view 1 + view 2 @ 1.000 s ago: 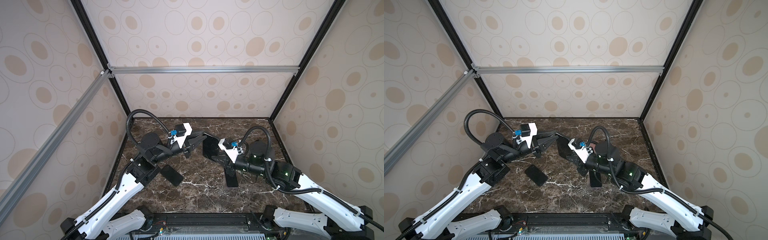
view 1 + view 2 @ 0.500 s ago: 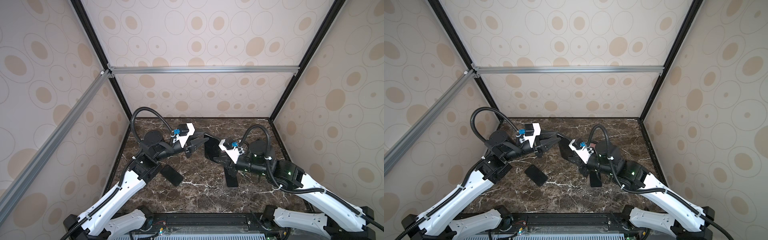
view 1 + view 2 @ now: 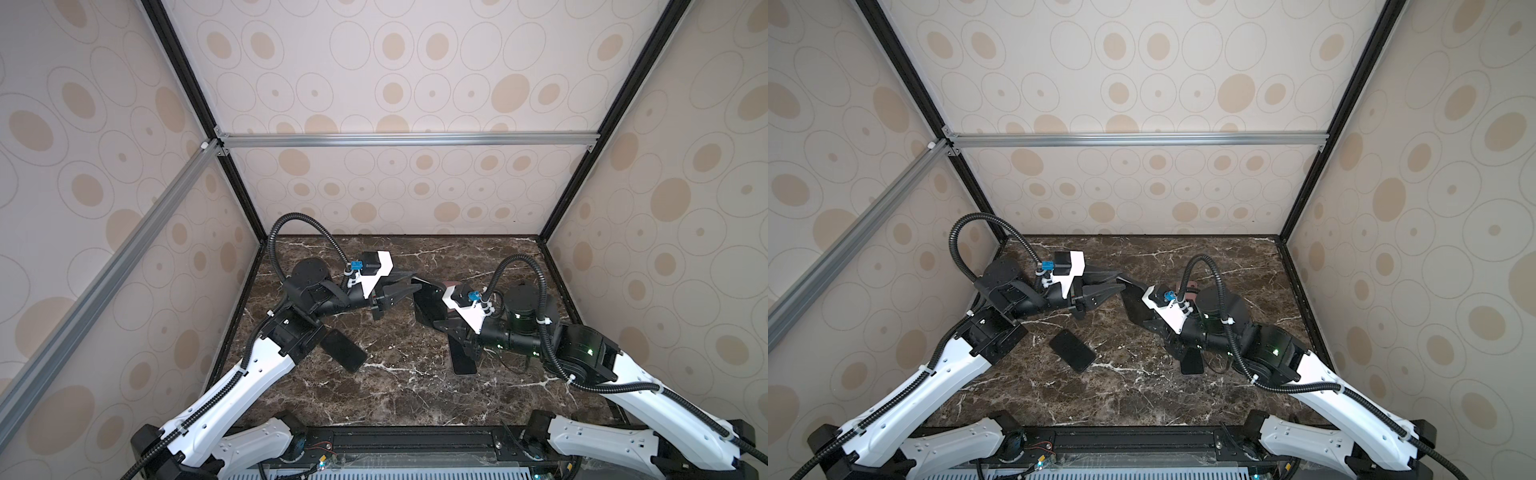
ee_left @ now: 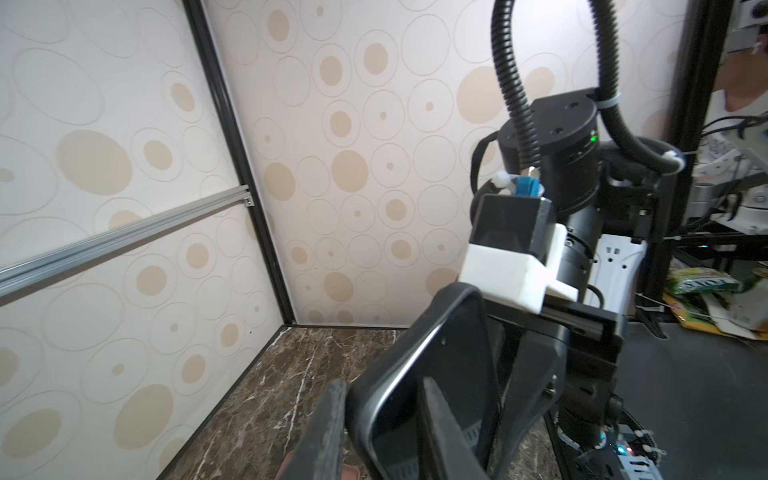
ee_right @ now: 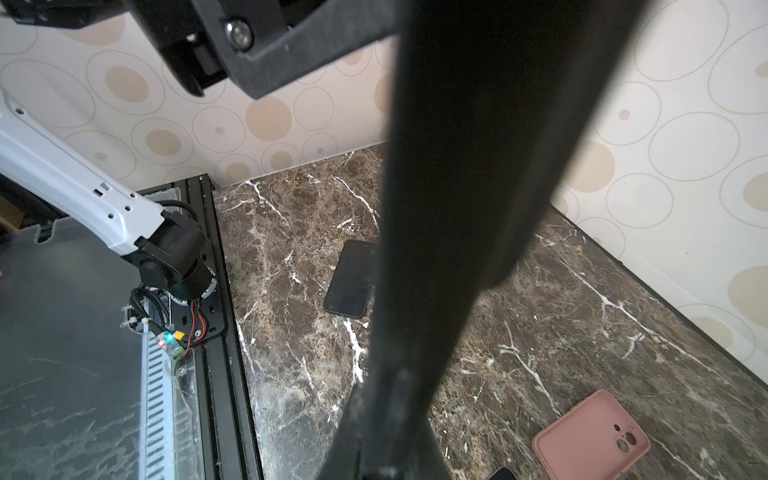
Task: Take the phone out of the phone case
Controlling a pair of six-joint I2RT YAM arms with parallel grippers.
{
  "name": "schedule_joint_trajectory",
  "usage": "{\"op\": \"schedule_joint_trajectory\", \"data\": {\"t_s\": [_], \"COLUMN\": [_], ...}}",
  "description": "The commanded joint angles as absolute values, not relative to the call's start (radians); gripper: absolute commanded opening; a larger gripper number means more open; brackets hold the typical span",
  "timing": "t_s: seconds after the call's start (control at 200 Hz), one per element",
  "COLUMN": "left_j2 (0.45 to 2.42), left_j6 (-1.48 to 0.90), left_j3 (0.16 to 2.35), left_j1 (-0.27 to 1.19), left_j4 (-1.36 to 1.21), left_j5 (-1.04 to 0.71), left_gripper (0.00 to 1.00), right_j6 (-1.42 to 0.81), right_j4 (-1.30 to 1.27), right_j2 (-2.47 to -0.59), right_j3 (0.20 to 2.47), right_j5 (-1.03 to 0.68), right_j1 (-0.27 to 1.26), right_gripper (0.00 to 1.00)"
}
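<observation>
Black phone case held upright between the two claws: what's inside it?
A phone with a dark glossy screen fills the black phone case. The left gripper's finger covers part of the screen; its back is hidden.

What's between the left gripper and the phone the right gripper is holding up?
Nothing. In the left wrist view, the left gripper has its fingers on either side of the edge of the phone; whether they touch it is unclear.

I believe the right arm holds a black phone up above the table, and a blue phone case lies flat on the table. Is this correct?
Not quite. The case lying flat on the table is pink, not blue, as the right wrist view shows. The rest is right: the right arm's fingers hold a black phone up above the table.
</observation>
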State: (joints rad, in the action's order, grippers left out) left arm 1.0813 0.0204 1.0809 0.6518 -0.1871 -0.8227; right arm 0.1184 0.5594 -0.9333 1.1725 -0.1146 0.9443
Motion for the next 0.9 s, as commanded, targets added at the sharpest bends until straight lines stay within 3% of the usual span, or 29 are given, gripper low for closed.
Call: {"op": "schedule_joint_trajectory", "data": {"t_s": [0.0,0.29,0.55,0.695,0.895], "left_j2": [1.15,1.175,1.053,0.96,0.918], "left_j6": [-0.001,-0.009,-0.012,-0.009,-0.09], "left_j3": [1.031,1.037,0.985,0.942,0.951], "left_j1": [0.704,0.709,0.709,0.709,0.701], "left_j4": [-0.061,-0.057,-0.139,-0.197,-0.254], "left_j5": [-1.055,-1.038,-0.716,-0.543,-0.506], "left_gripper": [0.29,0.31,0.48,0.47,0.43], "right_j6": [0.254,0.256,0.18,0.107,0.03], "right_j4": [0.319,0.345,0.265,0.237,0.252], "right_j2": [-0.931,-0.975,-0.922,-0.898,-0.886], "right_j3": [1.19,1.223,1.145,1.093,1.086], "right_j5": [-0.24,-0.348,-0.065,0.063,0.097], "right_j1": [1.0,1.0,0.999,1.0,0.977], "right_gripper": [0.0,0.0,0.0,0.0,0.0]}}
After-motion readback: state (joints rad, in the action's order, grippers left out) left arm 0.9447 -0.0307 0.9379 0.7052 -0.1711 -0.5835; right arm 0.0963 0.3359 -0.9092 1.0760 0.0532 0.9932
